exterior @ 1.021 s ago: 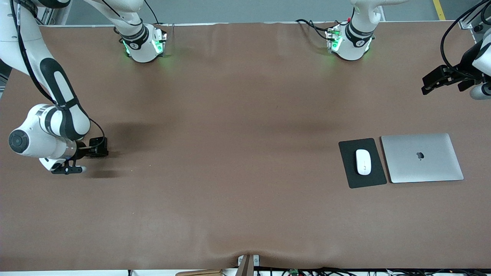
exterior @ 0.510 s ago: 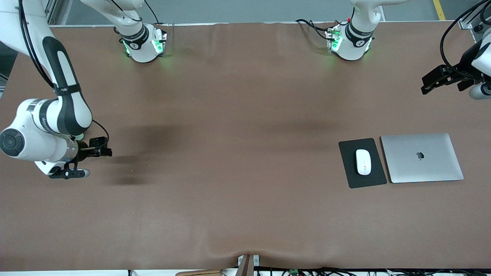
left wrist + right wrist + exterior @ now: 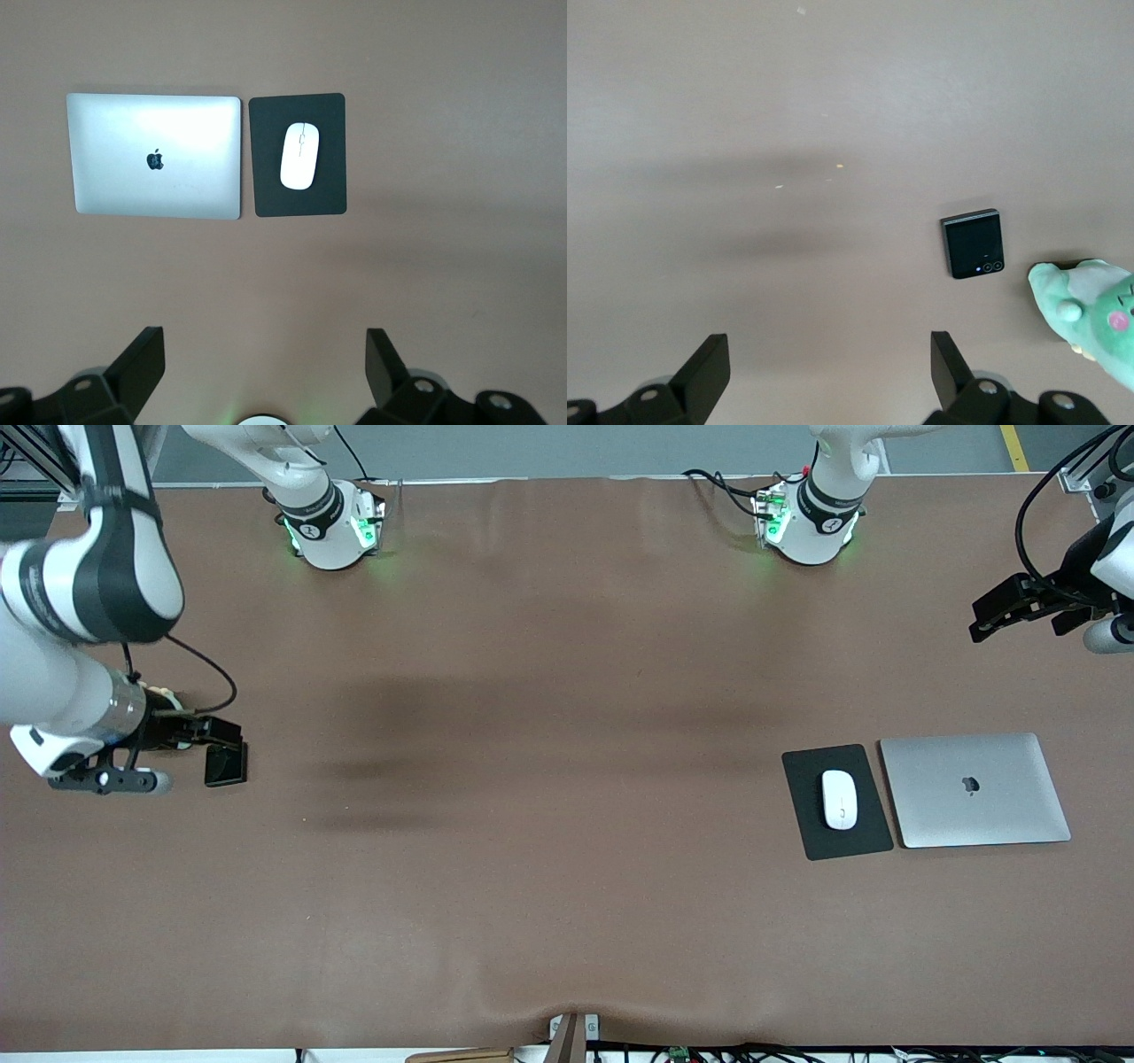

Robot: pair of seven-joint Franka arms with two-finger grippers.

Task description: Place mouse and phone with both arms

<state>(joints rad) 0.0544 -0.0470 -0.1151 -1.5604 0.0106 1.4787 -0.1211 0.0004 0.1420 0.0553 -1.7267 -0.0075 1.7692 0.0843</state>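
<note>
The white mouse [image 3: 839, 799] lies on a black pad [image 3: 811, 828] toward the left arm's end of the table. It also shows in the left wrist view [image 3: 299, 156]. The black folded phone [image 3: 226, 764] lies flat on the table toward the right arm's end, and shows in the right wrist view [image 3: 974, 243]. My right gripper [image 3: 226, 732] hangs open and empty above the table beside the phone; its own view [image 3: 828, 372] shows the jaws wide apart. My left gripper [image 3: 976, 626] is open and empty, held high at the table's end, jaws wide [image 3: 266, 372].
A closed silver laptop [image 3: 974, 788] lies beside the pad, also seen in the left wrist view [image 3: 155, 157]. A green plush dinosaur [image 3: 1090, 310] sits close to the phone, mostly hidden under my right arm in the front view.
My right gripper has let go of the phone and risen off it, drawing back toward its base. The phone now lies uncovered on the table. The left arm has barely moved.
</note>
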